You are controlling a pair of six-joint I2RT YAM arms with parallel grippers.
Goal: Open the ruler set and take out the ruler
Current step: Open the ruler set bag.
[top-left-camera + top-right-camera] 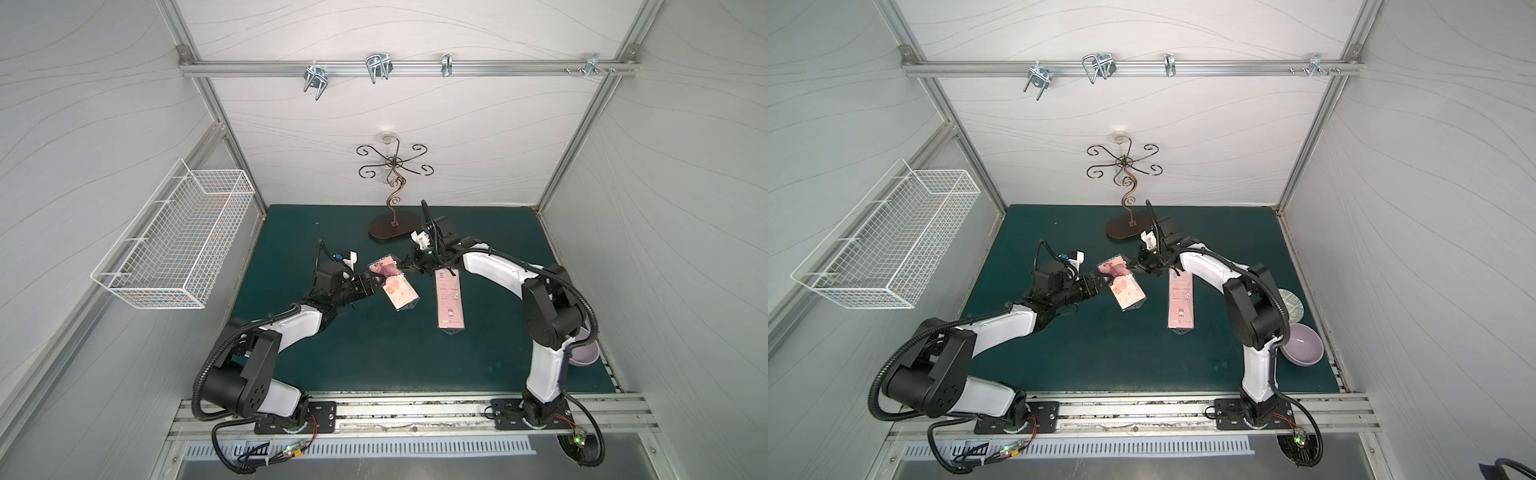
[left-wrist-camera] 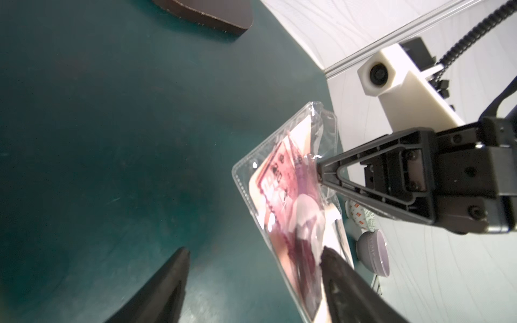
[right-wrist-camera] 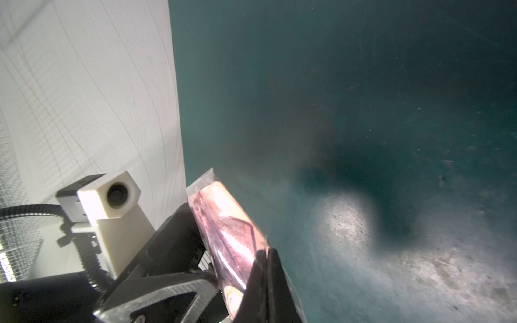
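a dark green mat (image 1: pixel 374 353) covers the floor of a white booth. two black-and-white robot arms reach over it. a curly metal stand (image 1: pixel 392 228) rises at the back. in front of the stand, toward the right arm, a long pink card (image 1: pixel 449 301) lies flat; i cannot tell whether it is a ruler or a pack. just in front of the stand's base, the ruler set (image 1: pixel 395 286) hangs in the air between the two arms, off the mat.

the step in hand looks like opening the pouch. the right gripper (image 2: pixel 321 172) is pinched tight on a wrinkled clear edge of the ruler set, at the end nearer the stand. the left gripper (image 1: pixel 372 284) has its jaws spread wide and grips nothing. one of its fingers (image 2: pixel 335 268) lies against the pouch; the other is well clear. to do this well, the left gripper probably should close on the loose film near that same end, not on the stiff contents, so the two can peel the mouth apart. a slow pull seems wise, since thin film can slip or tear, and a pouch held by one pinch may swing.

the ruler set is a flat, clear plastic sleeve with rounded corners, held tilted. inside are pink and dark red printed pieces with a pale cartoon shape. no single ruler can be made out. a small hole (image 2: pixel 254 165) sits in the clear border.
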